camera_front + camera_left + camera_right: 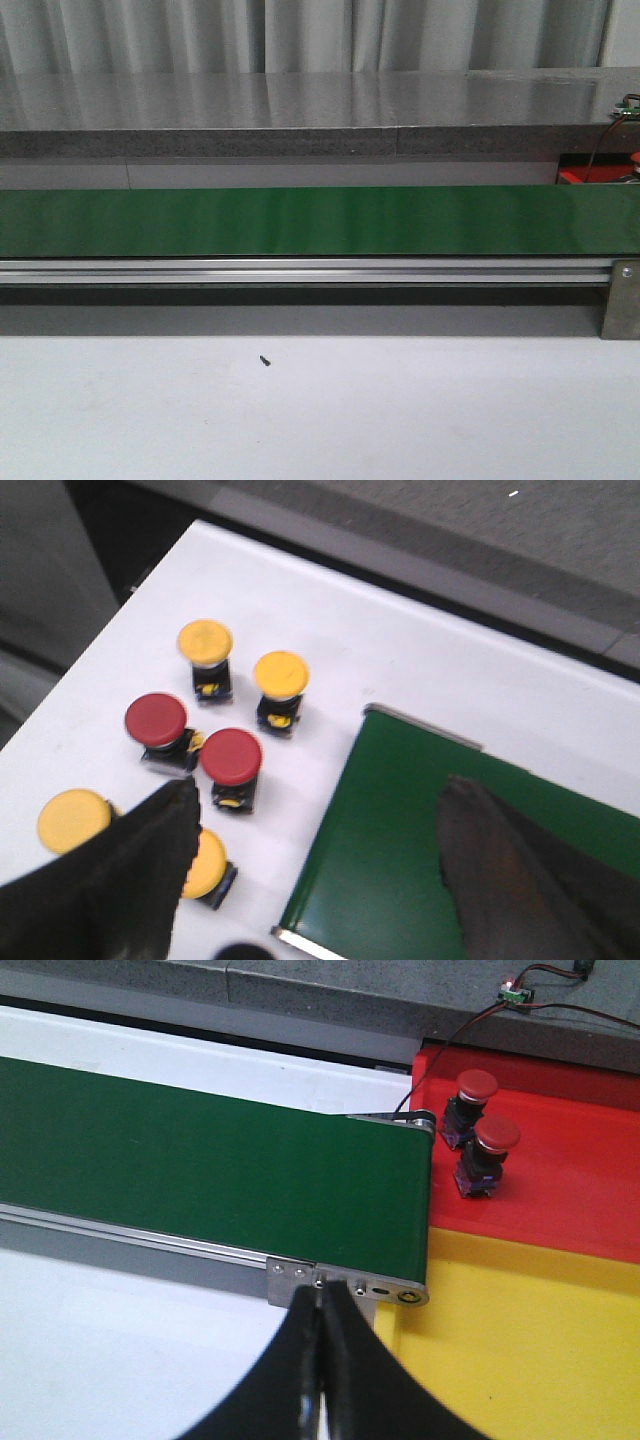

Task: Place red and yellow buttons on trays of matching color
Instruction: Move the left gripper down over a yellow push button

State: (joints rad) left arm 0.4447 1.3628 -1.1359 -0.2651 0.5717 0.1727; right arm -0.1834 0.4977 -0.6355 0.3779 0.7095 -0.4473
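Six buttons stand on the white table (120,720) beside the end of the green conveyor belt (400,820) in the left wrist view: two red buttons, close together, and four yellow ones, of which two (205,642) (280,673) stand apart beyond the red pair, one (74,820) lies near the left gripper's finger, and one (207,865) is partly hidden behind that finger. The left gripper (320,880) is spread wide, holding nothing. In the right wrist view, two further red buttons (477,1085) (496,1136) stand close together on the red tray (570,1180), just past the belt's far end; the yellow tray (530,1340) adjoins it. The right gripper (320,1360) has its fingers pressed together, gripping nothing. In the front view a small dark speck (265,360) lies on the table before the belt's metal rail (300,270).
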